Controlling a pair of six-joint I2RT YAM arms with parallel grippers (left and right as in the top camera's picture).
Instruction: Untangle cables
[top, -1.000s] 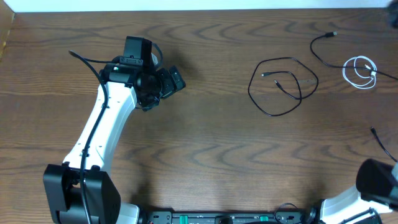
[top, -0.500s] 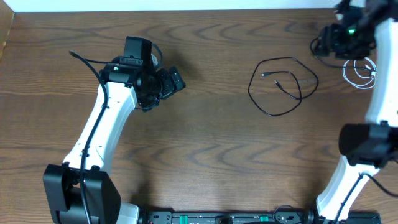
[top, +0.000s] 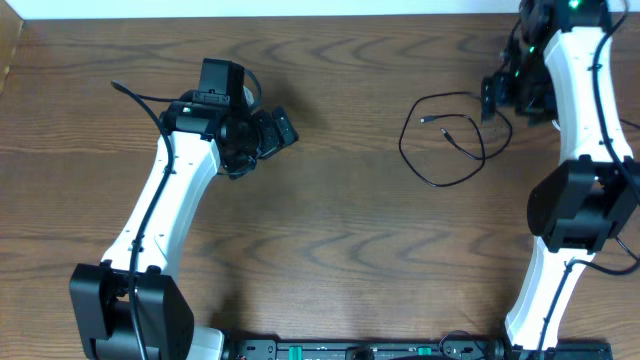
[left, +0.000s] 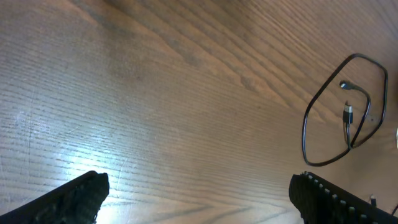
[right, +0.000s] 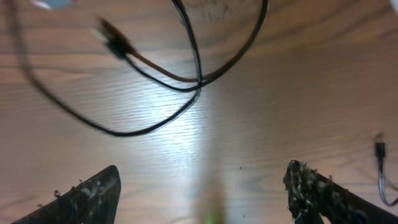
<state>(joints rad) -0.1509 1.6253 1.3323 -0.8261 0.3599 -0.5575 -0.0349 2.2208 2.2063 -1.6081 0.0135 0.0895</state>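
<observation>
— What was the right gripper (right: 202, 194) doing?

— Its jaws stood wide, with only bare table (top: 350, 250) between the fingertips. It held nothing. Within a second it had swung in and down from the far right corner. The wrist view was blurred, so I judged it was not yet at rest.

— And just ahead of it?

— The black cable (right: 199, 84), a loose loop crossing over itself, with its plug ends lying inside the loop. It lay below and in front of the fingertips, not touching them. Off to the gripper's right was a small plug end (right: 379, 149) on a thin black cord. Which cord it was, I could not tell.

— Had the loop moved?

— No. From above it lay just as it had a second earlier. What had changed was that the right arm (top: 572, 70) now covered the white coil and the other black cord behind the gripper, so I could not see whether they lay apart.

— The left gripper (left: 202, 198)?

— Spread just as wide and empty, well apart from the loop, which showed far ahead and to its right. It had not stirred.

— So, for the task?

— Nothing was untangled yet, as I read it. The right hand had arrived open beside the loop, still too high to close on a strand.
</observation>
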